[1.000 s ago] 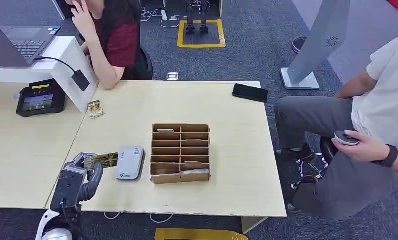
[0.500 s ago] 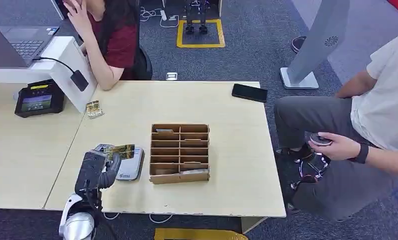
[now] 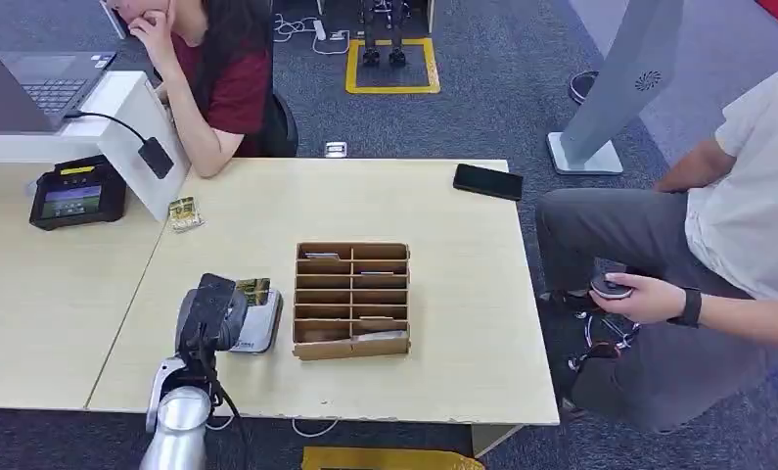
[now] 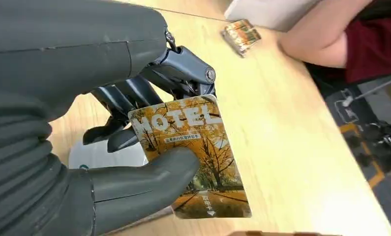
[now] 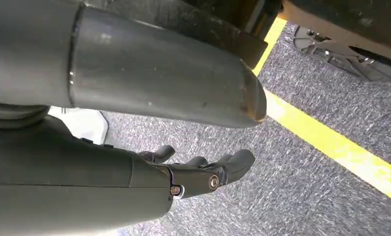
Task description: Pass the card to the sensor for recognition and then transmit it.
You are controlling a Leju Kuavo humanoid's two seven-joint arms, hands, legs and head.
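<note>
My left hand (image 3: pixel 208 311) pinches a hotel card (image 3: pixel 253 290) with an autumn-tree picture and holds it over the grey-white card sensor (image 3: pixel 260 331) on the wooden table (image 3: pixel 463 323). In the left wrist view the thumb (image 4: pixel 149 177) presses the card (image 4: pixel 198 157) against the dark fingers (image 4: pixel 134 93), and the sensor's white top (image 4: pixel 102 156) shows just beneath. My right hand (image 5: pixel 203 173) hangs beside my body above grey carpet, with its fingers loosely extended and nothing in them.
A cardboard slot organizer (image 3: pixel 351 299) stands just right of the sensor. A small stack of cards (image 3: pixel 184 212), a payment terminal (image 3: pixel 68 203) and a black phone (image 3: pixel 488 181) lie farther off. One person sits at the back left, another at the right.
My left arm has carried the card rightward, from beside the sensor's left edge to over the sensor. The seated person's hand on the right has shifted a little.
</note>
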